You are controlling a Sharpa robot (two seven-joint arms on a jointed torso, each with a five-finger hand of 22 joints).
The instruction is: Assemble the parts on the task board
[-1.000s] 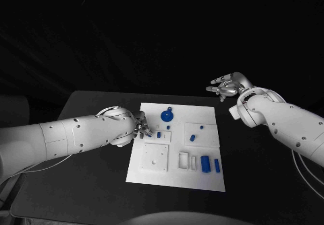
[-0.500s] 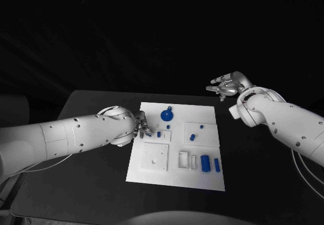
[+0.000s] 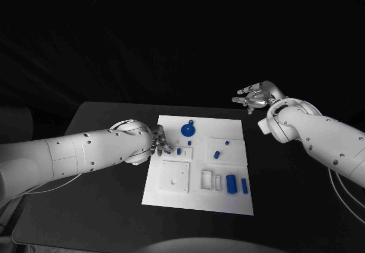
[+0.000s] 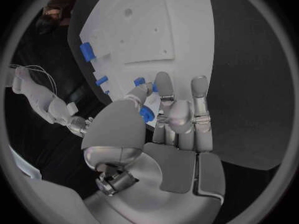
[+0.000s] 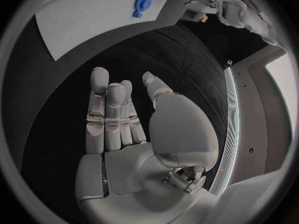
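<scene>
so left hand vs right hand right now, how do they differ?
The left hand is down at the task board's left edge; the right hand is raised off the board, beyond its far right corner. In the left wrist view the left hand pinches a small blue part between thumb and fingers; the right hand's fingers hold nothing. Both are silver, on white arms.

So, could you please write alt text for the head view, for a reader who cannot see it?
The left silver hand reaches over the left edge of the white rectangular task board on a black table, beside small blue parts. The right silver hand is raised beyond the board, holding nothing.
</scene>
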